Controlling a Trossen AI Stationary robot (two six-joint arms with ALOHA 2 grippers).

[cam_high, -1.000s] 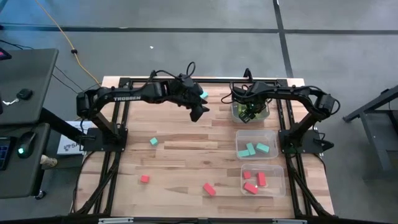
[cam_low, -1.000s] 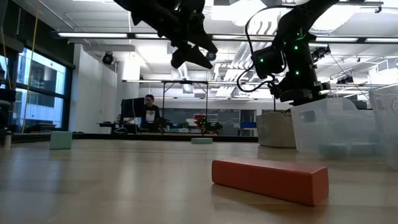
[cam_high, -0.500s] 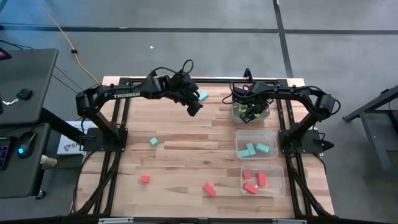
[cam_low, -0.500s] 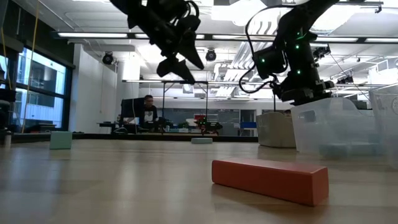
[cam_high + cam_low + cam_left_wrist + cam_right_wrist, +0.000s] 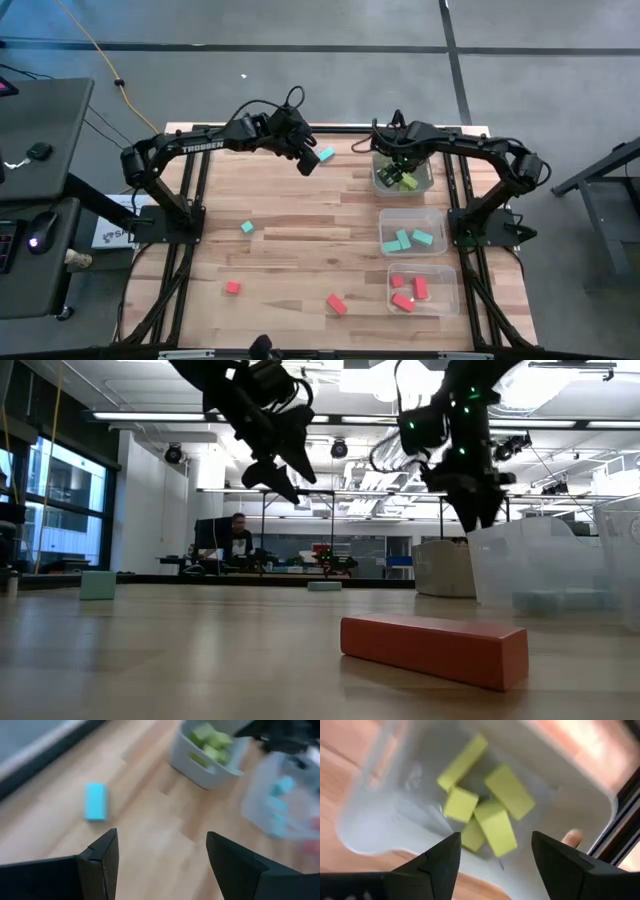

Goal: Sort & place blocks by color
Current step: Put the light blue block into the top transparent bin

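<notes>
The left gripper [image 5: 306, 163] is held in the air over the far middle of the table [image 5: 300, 250], fingers spread wide and nothing between them; just beside it, toward the bins, a light blue bar [image 5: 325, 154] is seen lying flat on the wood, and in the left wrist view that same bar [image 5: 95, 801] lies ahead of the parted fingers [image 5: 102, 860]. The right gripper [image 5: 392, 150] is poised above the far bin [image 5: 378, 182], its fingers [image 5: 440, 862] also parted wide and empty, and directly beneath them a heap of lime green blocks [image 5: 487, 817] is seen in that bin, touching one another. Nearer along the same side, well clear of the right gripper, light blue blocks [image 5: 410, 239] are held in the middle bin [image 5: 440, 218] and red blocks [image 5: 408, 291] in the nearest bin [image 5: 452, 280]. Well away from both grippers, out on the open wood, a small light blue cube [image 5: 247, 228], a small red cube [image 5: 233, 288] and a red bar [image 5: 336, 304] are left lying apart from each other. In the low view the red bar [image 5: 433, 647] is seen closest to the camera, flat on the table.
</notes>
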